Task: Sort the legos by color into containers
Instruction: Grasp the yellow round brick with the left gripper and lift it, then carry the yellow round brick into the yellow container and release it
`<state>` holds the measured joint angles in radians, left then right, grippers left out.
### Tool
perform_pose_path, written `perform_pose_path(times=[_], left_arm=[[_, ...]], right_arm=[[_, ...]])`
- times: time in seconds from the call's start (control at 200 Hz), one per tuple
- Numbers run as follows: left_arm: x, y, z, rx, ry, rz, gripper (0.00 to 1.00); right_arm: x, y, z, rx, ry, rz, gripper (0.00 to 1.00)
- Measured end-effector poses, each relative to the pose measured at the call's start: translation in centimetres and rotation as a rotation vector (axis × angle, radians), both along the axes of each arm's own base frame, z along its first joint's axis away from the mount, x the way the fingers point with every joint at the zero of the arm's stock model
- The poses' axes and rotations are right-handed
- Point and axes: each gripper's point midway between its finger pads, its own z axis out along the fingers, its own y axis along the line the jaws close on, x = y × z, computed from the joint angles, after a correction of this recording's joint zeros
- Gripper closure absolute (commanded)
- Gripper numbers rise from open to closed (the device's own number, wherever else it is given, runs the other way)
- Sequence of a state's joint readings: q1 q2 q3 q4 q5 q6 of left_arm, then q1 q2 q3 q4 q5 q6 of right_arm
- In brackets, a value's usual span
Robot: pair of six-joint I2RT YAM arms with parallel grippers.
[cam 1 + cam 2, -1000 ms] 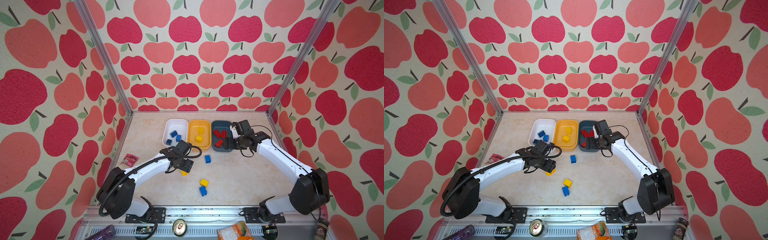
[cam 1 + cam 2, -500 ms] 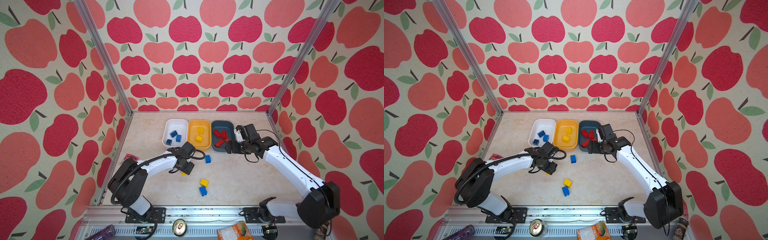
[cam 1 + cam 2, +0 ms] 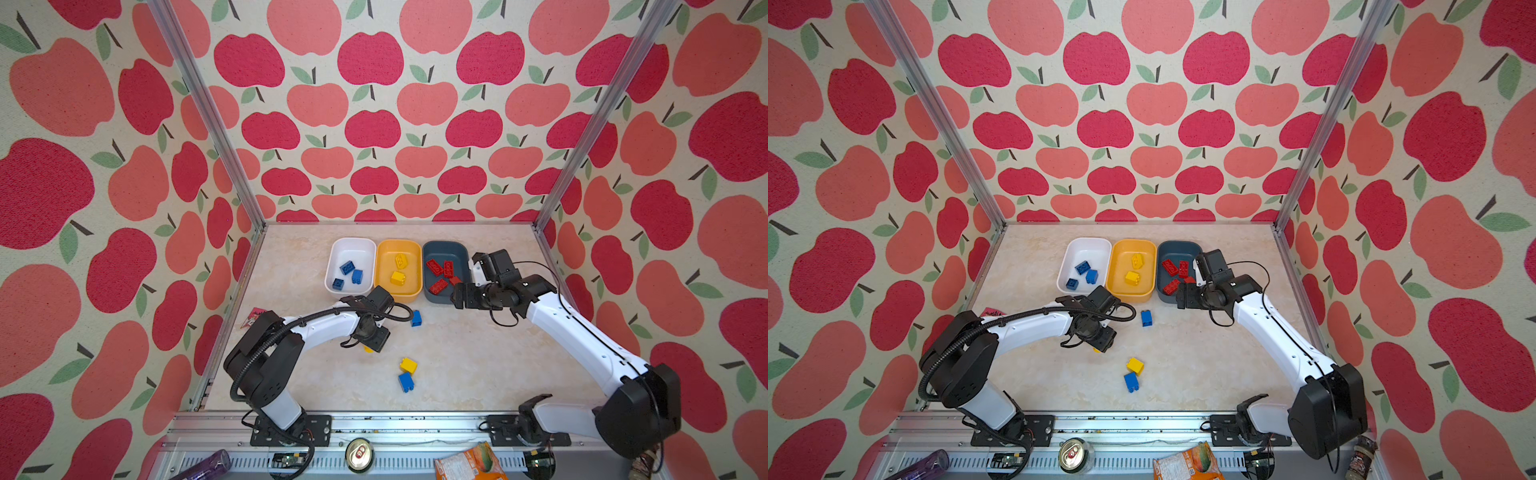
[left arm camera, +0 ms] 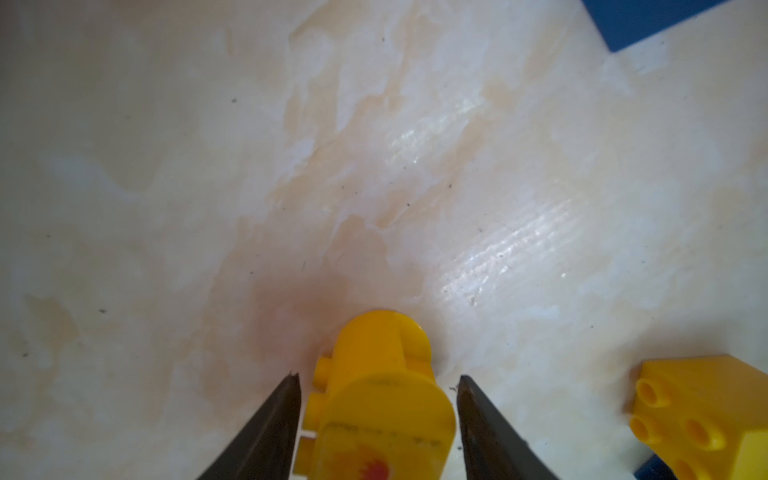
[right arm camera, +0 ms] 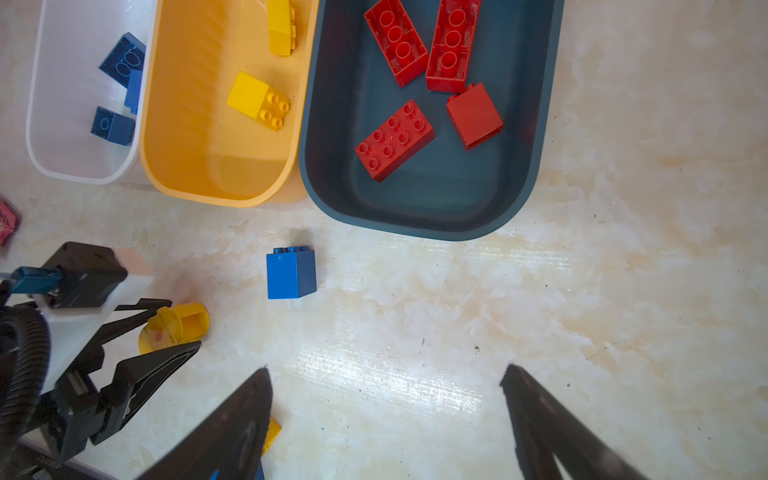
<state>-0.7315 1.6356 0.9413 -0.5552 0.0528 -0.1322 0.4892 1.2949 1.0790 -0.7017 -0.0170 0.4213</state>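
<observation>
- My left pincer (image 4: 377, 377) was down at the bench (image 4: 374, 166), with its two dark fingers (image 4: 266, 428) on either side of the rounded yellow piece (image 4: 386, 357). The piece lay on the bench with a red mark on its near face
- The fingers were drawn in close to that piece, but from the left wrist view I could not tell whether they pressed on it or stopped just short
- In a top view the same piece (image 3: 368, 350) showed only as a yellow sliver under the left pincer, near the middle of the bench
- My right pincer (image 5: 385, 370) stood wide open with nothing in it, hovering over bare bench just in front of the dark blue tub (image 5: 415, 216)
- The three tubs sat rim to rim in a row at the back of the bench, with the white tub (image 3: 354, 249) on the left, the yellow-orange tub (image 3: 399, 247) in the middle and the dark blue tub on the right
- The white tub held three blue bricks (image 3: 347, 267), the yellow-orange tub two yellow bricks (image 3: 397, 278), and the dark blue tub four red bricks (image 5: 395, 139)
- A loose blue brick (image 3: 416, 318) stood on the bench just in front of the yellow-orange tub, apart from both pincers
- Nearer the front edge, a yellow brick (image 3: 408, 365) and a second blue brick (image 3: 406, 382) lay just beside each other
</observation>
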Motion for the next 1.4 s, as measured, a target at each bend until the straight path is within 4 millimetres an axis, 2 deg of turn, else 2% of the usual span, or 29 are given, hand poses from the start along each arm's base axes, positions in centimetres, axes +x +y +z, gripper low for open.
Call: perform_pose_path(times=[0.105, 0.35, 0.625, 0.765, 0.966, 1.086, 1.276, 1.401], left_arm=[[0.0, 0.1, -0.2, 0.006, 0.006, 0.005, 0.42], [-0.2, 0.3, -0.2, 0.017, 0.014, 0.011, 0.59], [-0.3, 0.8, 0.4, 0.034, 0.001, 0.033, 0.66], [0.5, 0.6, 3.1, -0.009, -0.077, 0.049, 0.66], [3.0, -0.6, 9.4, -0.119, -0.244, 0.087, 0.67], [4.7, -1.2, 12.2, -0.163, -0.314, 0.109, 0.67], [8.8, -1.8, 14.9, -0.193, -0.386, 0.168, 0.68], [11.7, -3.0, 15.4, -0.207, -0.42, 0.186, 0.68]], right_arm=[[-0.1, -0.3, 0.1, 0.003, -0.004, -0.008, 0.1], [-0.1, -0.6, 0.3, 0.008, -0.011, -0.014, 0.1], [-0.5, -0.7, -0.1, 0.009, 0.001, -0.019, 0.1], [-0.9, -0.8, -0.5, 0.011, 0.011, -0.023, 0.1], [-1.4, -0.9, -0.6, 0.029, 0.012, -0.028, 0.1], [-1.7, -0.8, -0.8, 0.046, 0.015, -0.032, 0.1], [-1.9, -0.2, -1.1, 0.063, 0.019, -0.023, 0.1], [-1.9, 0.2, -1.0, 0.073, 0.015, -0.017, 0.1]])
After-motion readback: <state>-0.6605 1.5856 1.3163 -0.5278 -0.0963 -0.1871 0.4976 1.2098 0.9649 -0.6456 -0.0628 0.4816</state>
